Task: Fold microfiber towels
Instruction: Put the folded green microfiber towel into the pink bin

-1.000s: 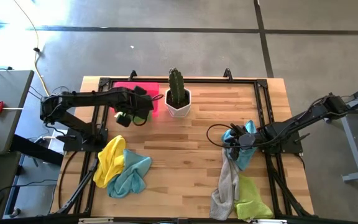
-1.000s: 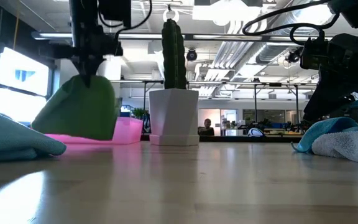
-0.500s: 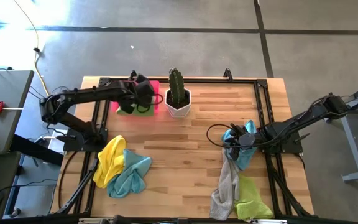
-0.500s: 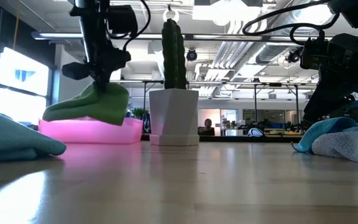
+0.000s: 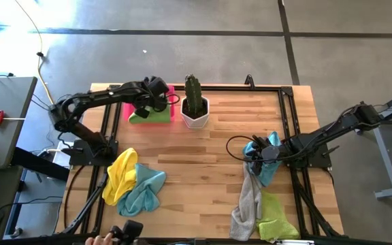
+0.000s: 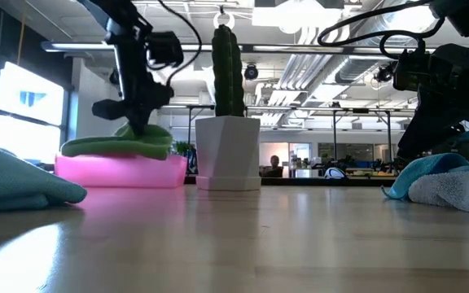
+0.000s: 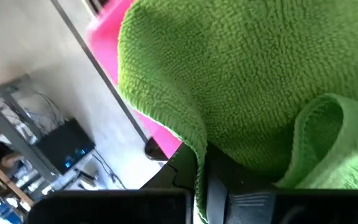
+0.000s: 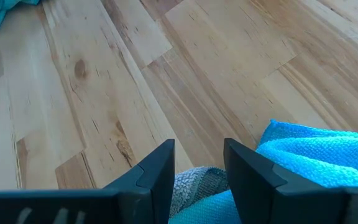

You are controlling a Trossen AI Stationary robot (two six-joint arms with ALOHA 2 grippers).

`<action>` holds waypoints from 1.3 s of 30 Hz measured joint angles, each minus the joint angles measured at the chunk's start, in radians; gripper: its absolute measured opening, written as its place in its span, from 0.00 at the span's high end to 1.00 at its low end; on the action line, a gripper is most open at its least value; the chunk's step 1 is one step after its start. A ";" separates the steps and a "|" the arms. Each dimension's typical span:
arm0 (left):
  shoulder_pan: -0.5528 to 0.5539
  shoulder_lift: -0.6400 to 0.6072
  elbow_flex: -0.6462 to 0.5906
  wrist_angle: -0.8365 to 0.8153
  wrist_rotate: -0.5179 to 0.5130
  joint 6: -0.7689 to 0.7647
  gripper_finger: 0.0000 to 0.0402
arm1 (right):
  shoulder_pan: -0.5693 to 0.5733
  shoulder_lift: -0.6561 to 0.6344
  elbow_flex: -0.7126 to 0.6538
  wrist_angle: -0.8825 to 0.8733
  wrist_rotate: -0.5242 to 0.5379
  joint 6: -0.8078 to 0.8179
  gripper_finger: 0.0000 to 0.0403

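Towels lie in heaps along the near side of the counter [image 5: 209, 156]. At near right a grey towel [image 5: 246, 204] trails down beside a lime green towel [image 5: 272, 214], and a light blue towel [image 5: 267, 160] is bunched at the far end of that heap. At near left a yellow towel [image 5: 120, 173] lies against another light blue towel [image 5: 145, 194]. All are soft and limp and look light: they will sag and crumple rather than hold a shape, and the fuzzy pile should grip well, not slip. I judge a corner or a hem the best place to pinch, so the cloth hangs open; taken by its bulk, it would stay wadded.

Right pincer [image 5: 256, 154] sits over the heap's blue end, its fingers [image 8: 157, 171] spread, with blue and grey cloth showing between and just under them; whether it touches the cloth I cannot tell.

Farther back, left of the cactus pot [image 5: 195, 112], a folded green towel [image 5: 148, 116] rests on the pink tray [image 6: 120, 171], overhanging its rim. Left pincer [image 5: 143, 109] is pressed together on a pleat of this towel, and the cloth drapes over its fingers.
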 joint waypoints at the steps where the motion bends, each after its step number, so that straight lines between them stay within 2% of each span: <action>1: 0.004 0.016 -0.001 0.007 -0.014 0.001 1.00 | 0.000 0.000 0.000 0.000 0.000 0.000 0.68; 4: 0.012 0.054 -0.001 0.042 -0.054 0.002 1.00 | 0.000 0.000 0.000 0.000 0.000 0.001 0.68; 20: 0.096 0.133 -0.001 0.163 -0.082 0.042 1.00 | 0.000 0.000 0.000 0.000 0.000 0.001 0.68; 29: 0.101 0.133 -0.001 0.165 -0.043 0.063 1.00 | 0.000 0.000 0.000 0.000 0.000 0.002 0.68; 34: 0.101 0.133 -0.001 0.124 0.014 0.063 1.00 | 0.000 0.000 0.000 0.000 0.000 0.002 0.68; 39: 0.101 0.133 -0.001 0.139 -0.017 0.012 0.97 | 0.000 0.000 0.000 0.000 0.000 0.002 0.68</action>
